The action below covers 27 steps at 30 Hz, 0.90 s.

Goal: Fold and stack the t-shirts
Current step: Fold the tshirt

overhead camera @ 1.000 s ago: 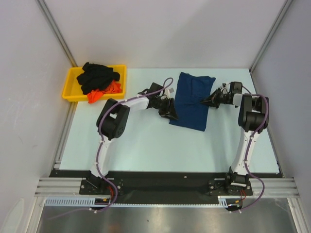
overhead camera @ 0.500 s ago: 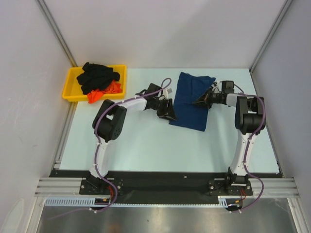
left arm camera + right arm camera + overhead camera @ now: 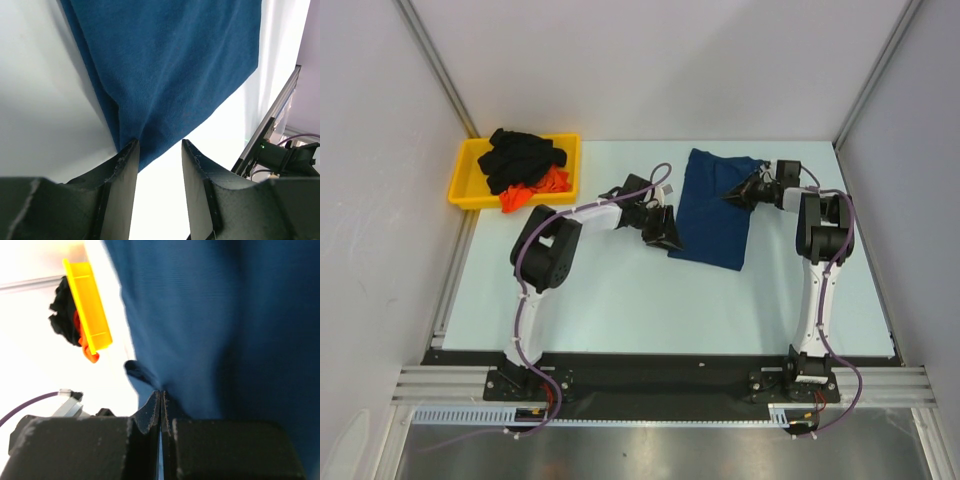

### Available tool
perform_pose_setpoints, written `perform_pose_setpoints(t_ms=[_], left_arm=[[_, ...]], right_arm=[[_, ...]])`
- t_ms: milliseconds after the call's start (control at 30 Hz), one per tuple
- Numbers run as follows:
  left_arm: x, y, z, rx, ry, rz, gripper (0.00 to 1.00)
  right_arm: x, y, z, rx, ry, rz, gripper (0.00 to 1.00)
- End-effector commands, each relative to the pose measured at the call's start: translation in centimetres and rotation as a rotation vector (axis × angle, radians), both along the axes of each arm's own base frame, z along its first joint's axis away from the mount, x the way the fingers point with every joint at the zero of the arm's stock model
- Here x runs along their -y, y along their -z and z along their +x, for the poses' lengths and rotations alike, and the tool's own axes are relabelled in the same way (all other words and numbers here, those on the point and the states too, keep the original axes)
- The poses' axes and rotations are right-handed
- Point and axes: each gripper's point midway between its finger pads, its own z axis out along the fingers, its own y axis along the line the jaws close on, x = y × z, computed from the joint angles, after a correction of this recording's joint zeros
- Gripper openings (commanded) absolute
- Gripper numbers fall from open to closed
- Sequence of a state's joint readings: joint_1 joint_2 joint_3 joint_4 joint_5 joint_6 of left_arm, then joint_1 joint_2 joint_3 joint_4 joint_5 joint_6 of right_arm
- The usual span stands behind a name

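From above, the navy t-shirt (image 3: 717, 208) lay flat on the desk (image 3: 600, 300) toward the far edge, a little right of the middle and already folded to a long narrow shape. The black t-shirt (image 3: 520, 155) and the orange-red t-shirt (image 3: 535, 192) were heaped in the yellow tray (image 3: 460, 188) at the far left corner. The left gripper (image 3: 665, 228) stood at the left edge of the navy t-shirt and the right gripper (image 3: 735, 195) over its right part, but this view was too small to show the fingers. The left wrist view showed them: the fingers were apart, and the near corner of the navy cloth reached just into the gap between them, not yet clamped. It also showed a soft double layer along that edge, which the top view did not. In the right wrist view the fingers were pressed together with their tips at the cloth, and creases ran toward them. I could not tell whether a fold was caught between them. The tray appeared again behind. I judged the shirt to be light, soft and limp, so it would sag and fold wherever it was lifted. It should be taken at an edge or corner, through both layers, with the two grippers well apart.
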State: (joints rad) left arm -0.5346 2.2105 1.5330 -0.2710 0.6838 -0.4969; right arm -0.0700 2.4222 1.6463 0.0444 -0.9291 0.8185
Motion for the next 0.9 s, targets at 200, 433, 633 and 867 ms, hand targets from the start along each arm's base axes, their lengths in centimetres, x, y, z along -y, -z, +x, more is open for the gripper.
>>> perform_pose_setpoints(t_ms=[200, 433, 633, 867], left_arm=[[0.3, -6.2, 1.0, 0.109, 0.002, -0.044, 0.52], [0.5, -10.1, 0.8, 0.153, 0.003, -0.104, 0.56], [0.3, -10.9, 0.3, 0.150, -0.012, -0.120, 0.56], [-0.9, -10.0, -0.9, 0.135, -0.002, -0.076, 0.59]], right_arm=[[3.0, -3.6, 1.5, 0.004, 0.041, -0.053, 0.00], [6.5, -10.0, 4.2, 0.105, 0.105, -0.084, 0.03], [7.0, -6.7, 5.9, 0.110, 0.132, -0.065, 0.09], [7.6, -0.5, 8.7, 0.076, 0.189, -0.049, 0.10]])
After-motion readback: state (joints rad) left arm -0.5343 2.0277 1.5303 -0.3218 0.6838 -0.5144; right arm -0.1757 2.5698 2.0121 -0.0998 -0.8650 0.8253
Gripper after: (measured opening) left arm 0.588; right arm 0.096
